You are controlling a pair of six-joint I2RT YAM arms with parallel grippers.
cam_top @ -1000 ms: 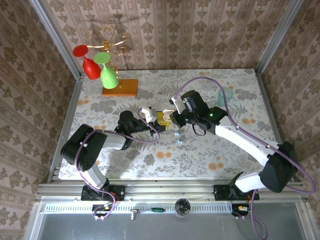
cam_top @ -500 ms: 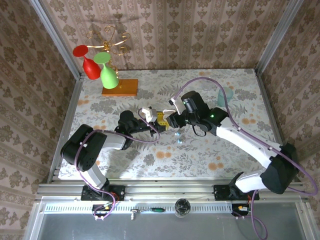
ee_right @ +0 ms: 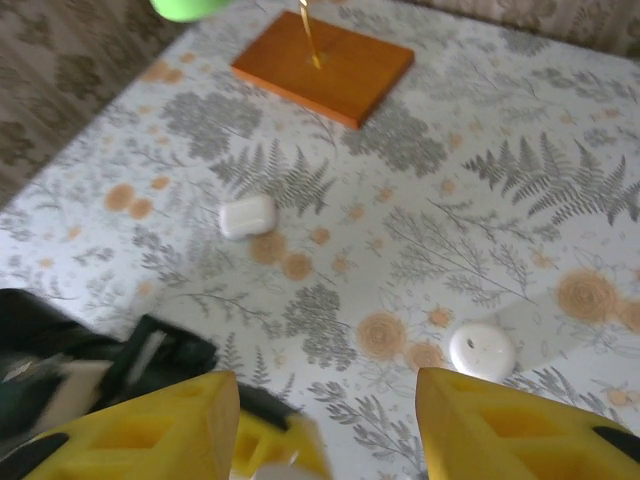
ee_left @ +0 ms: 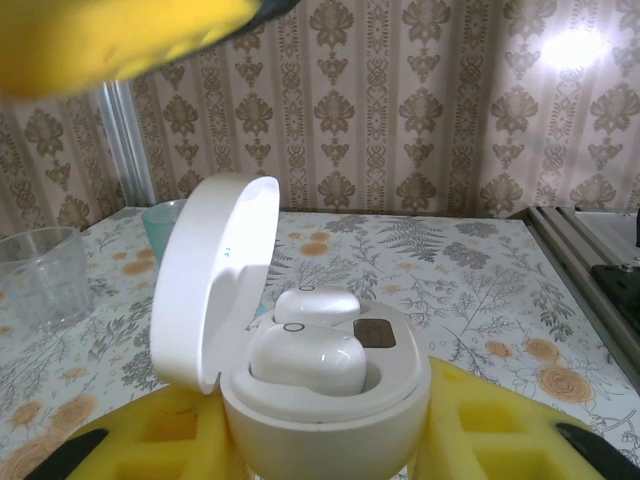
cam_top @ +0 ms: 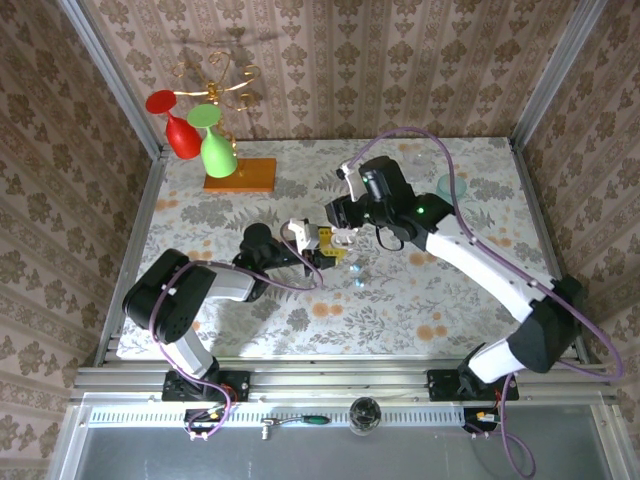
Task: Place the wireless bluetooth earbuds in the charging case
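Charging case (ee_left: 325, 425), white with its hinged lid (ee_left: 215, 280) standing open on the left, is being gripped at its base between the yellow fingers (ee_left: 490, 435) of the left end effector (cam_top: 322, 240). That end effector is being clenched on the case near the middle of the bench (cam_top: 400, 310). Both wireless bluetooth earbuds (ee_left: 305, 360) are being observed seated inside the case, one in front of the other.

In the top view, from left to right, a red glass (cam_top: 182, 135) and a green glass (cam_top: 218, 152) are being carried on a gold stand (cam_top: 225, 85) with an orange wooden base (cam_top: 240, 175) at the rear left. The right end effector (cam_top: 344, 238) is being held just beside the case. Its yellow fingers (ee_right: 510, 420) are being held apart, released, with nothing between them.

In the left wrist view, a clear glass (ee_left: 35, 275) and a teal cup (ee_left: 165, 215) are being noted behind the lid. In the right wrist view, a white pebble-like item (ee_right: 246, 215) and, further right, a round white item (ee_right: 482, 351) are being noted on the bench, well apart.
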